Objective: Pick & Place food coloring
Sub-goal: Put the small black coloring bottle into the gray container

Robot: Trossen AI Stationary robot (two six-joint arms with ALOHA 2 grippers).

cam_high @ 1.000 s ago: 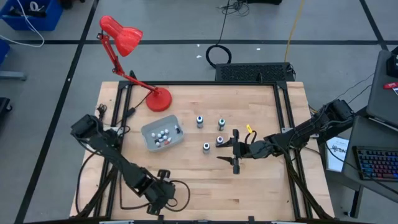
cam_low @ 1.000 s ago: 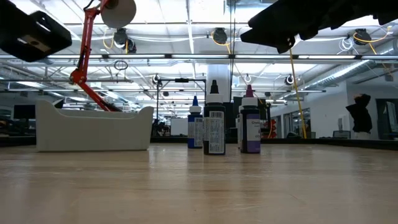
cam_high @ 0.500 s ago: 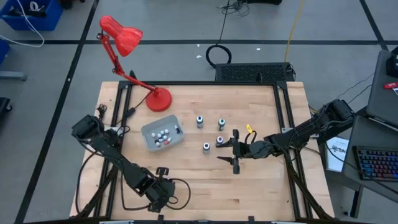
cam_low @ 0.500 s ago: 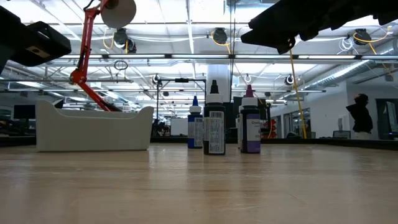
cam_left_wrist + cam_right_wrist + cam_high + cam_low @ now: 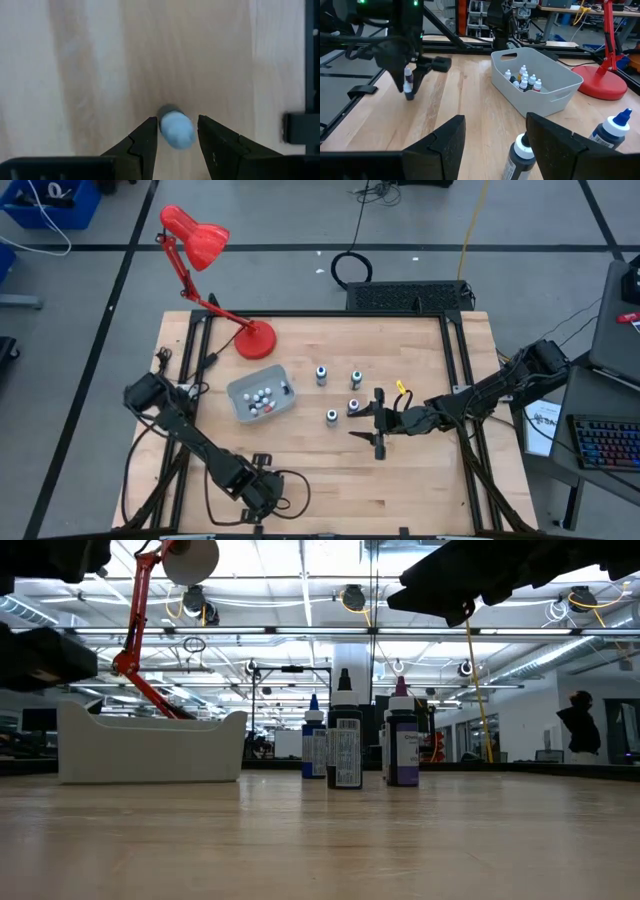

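The left claw (image 5: pixel 175 137) is open around a small bottle (image 5: pixel 176 128) on the bench (image 5: pixel 420 480), so it must next close on it, while the right claw (image 5: pixel 378 432) waits wide.

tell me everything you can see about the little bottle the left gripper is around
The small bottle has a white cap at the top, a dark body and a reddish band. It stands upright on the wooden table, between the left gripper's open dark fingers near the table's front-left edge. From above only its pale round end shows.
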